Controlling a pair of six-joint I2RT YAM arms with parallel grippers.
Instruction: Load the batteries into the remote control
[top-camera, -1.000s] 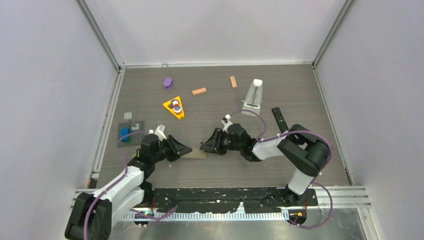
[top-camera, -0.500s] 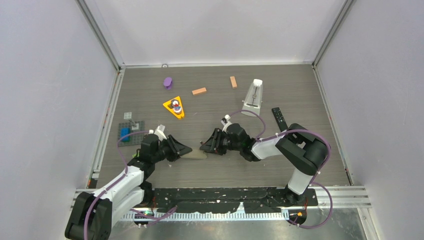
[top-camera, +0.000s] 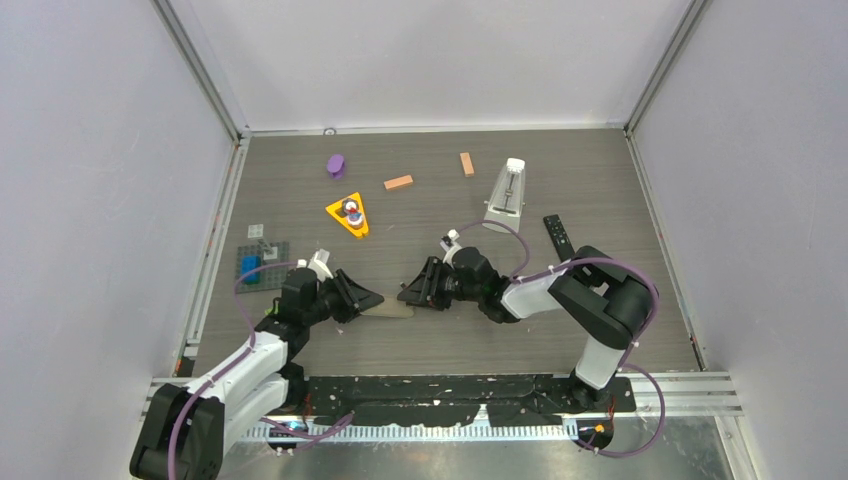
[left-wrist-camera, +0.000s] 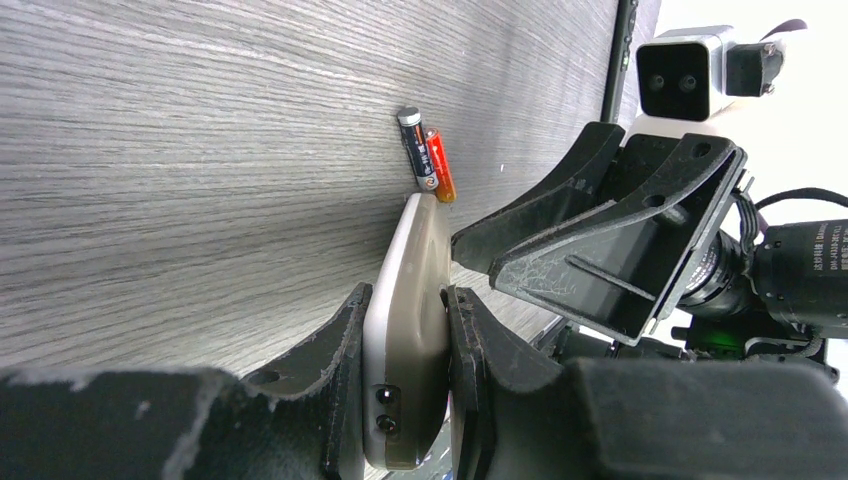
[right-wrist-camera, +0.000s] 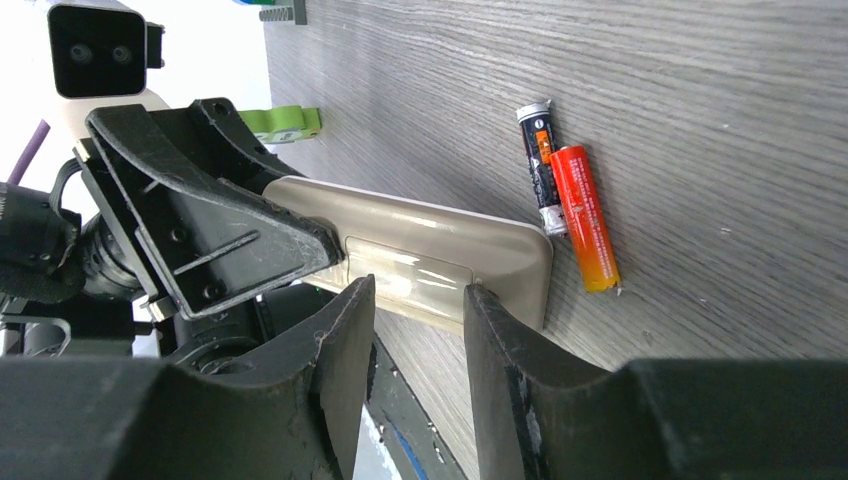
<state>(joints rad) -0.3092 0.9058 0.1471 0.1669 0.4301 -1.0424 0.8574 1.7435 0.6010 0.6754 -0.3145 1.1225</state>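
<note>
My left gripper (left-wrist-camera: 408, 296) is shut on the near end of a beige remote (left-wrist-camera: 418, 240) and holds it on edge on the table. Two batteries, one dark (left-wrist-camera: 414, 146) and one red-orange (left-wrist-camera: 439, 168), lie side by side at the remote's far end. In the right wrist view the remote (right-wrist-camera: 430, 245) shows its back cover panel, with the dark battery (right-wrist-camera: 541, 166) and the red-orange battery (right-wrist-camera: 586, 218) beside it. My right gripper (right-wrist-camera: 415, 325) is open, its fingertips at the edge of the cover panel. From above, the left gripper (top-camera: 368, 298) and right gripper (top-camera: 408, 293) face each other over the remote (top-camera: 392, 311).
A black remote (top-camera: 560, 238) and a white tapered stand (top-camera: 507, 195) sit at the right. Two orange-brown blocks (top-camera: 398, 182) (top-camera: 466, 164), a purple piece (top-camera: 336, 165), a yellow triangle (top-camera: 349, 215) and a grey baseplate (top-camera: 262, 265) lie further back and left.
My right gripper has edged slightly left toward the remote. The left gripper and the remote have not moved.
</note>
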